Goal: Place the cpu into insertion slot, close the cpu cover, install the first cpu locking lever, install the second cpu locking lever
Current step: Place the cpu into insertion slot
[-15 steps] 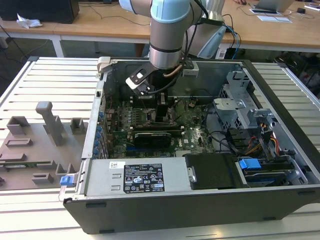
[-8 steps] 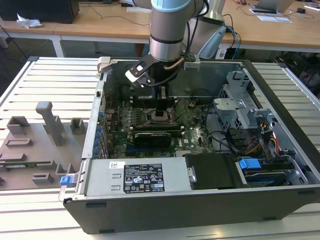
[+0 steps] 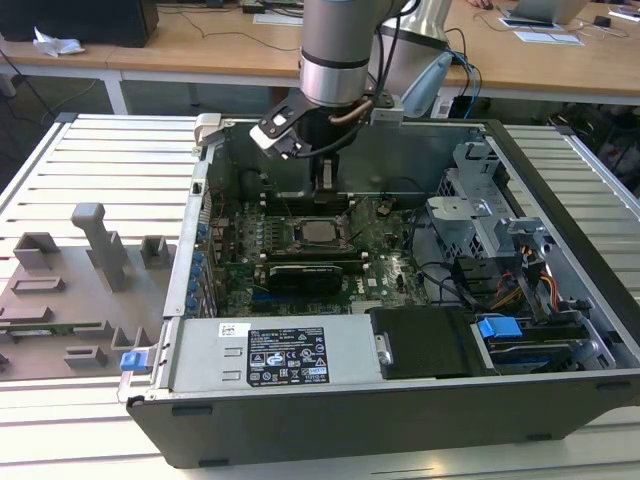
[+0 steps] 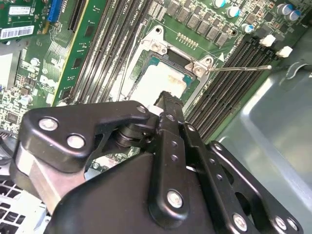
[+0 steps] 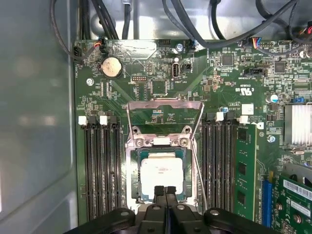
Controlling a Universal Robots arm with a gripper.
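In the exterior view, I see the silver robot arm (image 3: 335, 50) reaching down into the open dark-grey computer case (image 3: 400, 420), which lies on the ribbed light-grey table (image 3: 100, 150). The black gripper (image 3: 322, 185) hangs just above the green motherboard (image 3: 395, 270), close over the small square silvery-topped cpu (image 3: 320, 232).

In the second wrist view, the gripper (image 4: 165, 97) has its fingers pressed together with nothing between them, and their tip overlaps the near edge of the cpu (image 4: 161, 80). A thin steel wire lever (image 4: 241, 68) juts out sideways over the long black memory slots (image 4: 229, 83).

In the first wrist view, the cpu (image 5: 161, 170) sits in the square metal-rimmed insertion slot (image 5: 161, 142). The thin silvery window-frame cpu cover (image 5: 132, 170) stands open beyond the cpu. The gripper (image 5: 165, 189) is closed, empty, at the chip's near edge. A wire lever (image 5: 165, 103) stands beyond the slot.
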